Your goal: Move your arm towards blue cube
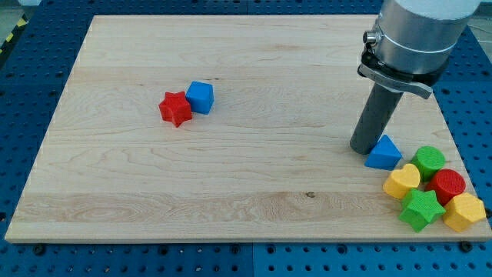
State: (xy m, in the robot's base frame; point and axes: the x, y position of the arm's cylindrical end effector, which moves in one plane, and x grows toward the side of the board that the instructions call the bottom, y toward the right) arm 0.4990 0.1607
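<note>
The blue cube [201, 97] sits on the wooden board left of centre, touching a red star block [176, 108] on its lower left. My tip [363, 148] rests on the board far to the right of the cube, right beside a blue triangular block [383, 153] on its right side.
A cluster of blocks lies at the board's lower right: a yellow heart [402, 181], a green cylinder [428, 161], a red cylinder [447, 185], a green star [421, 209] and a yellow block [464, 211]. The board [246, 69] lies on a blue perforated table.
</note>
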